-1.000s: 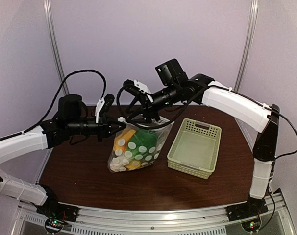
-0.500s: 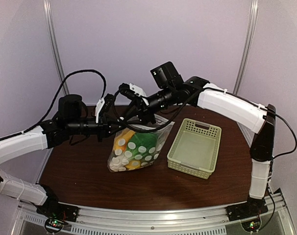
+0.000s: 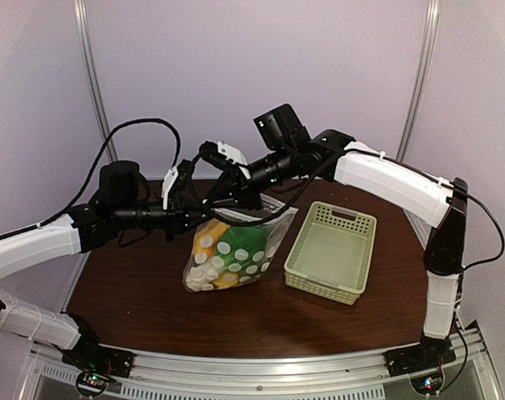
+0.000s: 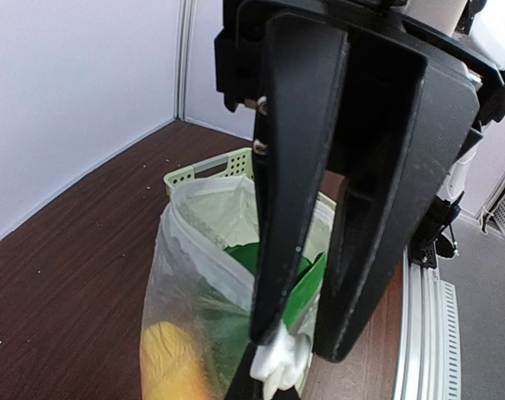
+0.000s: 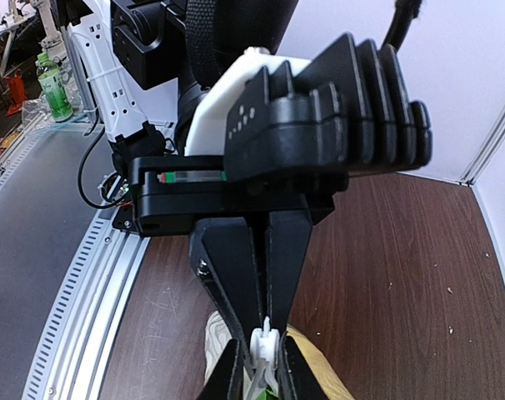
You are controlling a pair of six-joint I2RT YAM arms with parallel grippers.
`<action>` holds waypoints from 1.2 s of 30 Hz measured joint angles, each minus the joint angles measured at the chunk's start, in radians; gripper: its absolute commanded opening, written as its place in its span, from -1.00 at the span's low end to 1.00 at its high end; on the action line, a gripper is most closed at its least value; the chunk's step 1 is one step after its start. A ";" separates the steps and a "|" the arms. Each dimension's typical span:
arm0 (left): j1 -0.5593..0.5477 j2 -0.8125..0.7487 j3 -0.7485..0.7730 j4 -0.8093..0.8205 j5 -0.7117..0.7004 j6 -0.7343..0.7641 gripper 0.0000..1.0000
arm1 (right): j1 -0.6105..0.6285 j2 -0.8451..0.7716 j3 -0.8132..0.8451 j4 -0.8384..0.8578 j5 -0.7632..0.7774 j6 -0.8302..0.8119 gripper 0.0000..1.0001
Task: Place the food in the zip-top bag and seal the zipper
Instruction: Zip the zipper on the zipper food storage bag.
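Observation:
The zip-top bag (image 3: 227, 254) stands on the table, its top held up, and it shows in the left wrist view (image 4: 194, 275). Food fills it: yellow pieces (image 3: 212, 233), a green vegetable (image 3: 248, 237), also yellow (image 4: 173, 358) and green (image 4: 244, 254) up close. My left gripper (image 3: 194, 218) (image 4: 294, 346) is shut on the bag's top left corner. My right gripper (image 3: 219, 204) (image 5: 265, 379) meets it tip to tip and is closing on the zipper's white slider (image 5: 265, 343) (image 4: 282, 358). The rest of the bag's mouth is hidden behind the fingers.
The pale green lattice basket (image 3: 332, 250) sits empty right of the bag and shows behind it in the left wrist view (image 4: 207, 169). Black cables (image 3: 227, 218) hang over the bag's top. Both arms cross above the back half of the brown table (image 3: 136, 292).
My right gripper has moved left along the bag's mouth until it meets the left gripper's tips. The left arm and the bag have stayed in place.

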 measured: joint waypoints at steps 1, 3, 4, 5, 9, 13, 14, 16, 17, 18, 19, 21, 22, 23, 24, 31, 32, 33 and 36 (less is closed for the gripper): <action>0.000 0.000 0.000 0.000 0.000 0.000 -1.00 | 0.002 0.002 0.003 0.000 0.002 0.000 -0.69; 0.000 0.000 0.000 0.000 0.000 0.000 -1.00 | 0.004 0.005 0.007 -0.002 0.011 0.000 -0.69; 0.000 0.000 0.000 0.000 0.000 0.000 -1.00 | 0.005 0.009 0.013 -0.003 0.015 0.000 -0.69; 0.000 0.000 0.000 0.000 0.000 0.000 -1.00 | 0.006 0.013 0.020 -0.004 0.018 0.000 -0.69; 0.000 0.000 0.000 0.000 0.000 0.000 -1.00 | 0.006 0.027 0.037 -0.014 0.023 0.000 -0.73; 0.000 0.000 0.000 -0.002 0.000 0.000 -1.00 | 0.006 0.029 0.037 -0.022 0.026 0.000 -0.94; 0.000 0.000 0.000 -0.002 0.000 0.000 -1.00 | 0.006 0.029 0.038 -0.025 0.029 -0.002 -0.97; 0.000 0.000 0.000 -0.002 -0.003 0.000 -0.79 | 0.006 0.029 0.039 -0.029 0.033 -0.004 -1.00; 0.000 0.000 0.000 -0.002 -0.004 0.002 -0.77 | 0.006 0.029 0.040 -0.031 0.034 -0.006 -1.00; 0.000 0.000 0.000 -0.002 -0.006 0.000 -0.77 | 0.006 0.029 0.043 -0.035 0.035 -0.007 -1.00; 0.000 -0.001 0.000 -0.001 -0.008 -0.001 -0.78 | 0.006 0.029 0.044 -0.042 0.037 -0.008 -1.00; 0.000 -0.006 0.000 0.000 -0.009 0.000 -0.84 | 0.006 0.029 0.045 -0.047 0.037 -0.009 -1.00; 0.000 -0.008 0.000 -0.001 -0.009 0.000 -0.86 | 0.006 0.029 0.046 -0.047 0.037 -0.010 -1.00; 0.000 -0.010 0.000 0.000 -0.008 0.001 -0.88 | 0.006 0.029 0.047 -0.048 0.037 -0.010 -1.00; 0.000 -0.011 0.000 0.000 -0.008 0.001 -0.91 | 0.006 0.029 0.048 -0.048 0.038 -0.010 -1.00; -0.001 -0.011 0.000 0.000 -0.002 0.005 -1.00 | 0.006 0.029 0.048 -0.050 0.042 -0.010 -1.00; -0.001 -0.011 0.000 0.000 -0.003 0.006 -1.00 | 0.006 0.029 0.048 -0.050 0.042 -0.010 -1.00; -0.001 -0.011 0.000 0.000 -0.004 0.007 -1.00 | 0.006 0.029 0.048 -0.050 0.042 -0.010 -1.00; -0.001 -0.016 0.000 -0.001 -0.014 0.008 -1.00 | 0.003 0.029 0.048 -0.050 0.041 -0.009 -1.00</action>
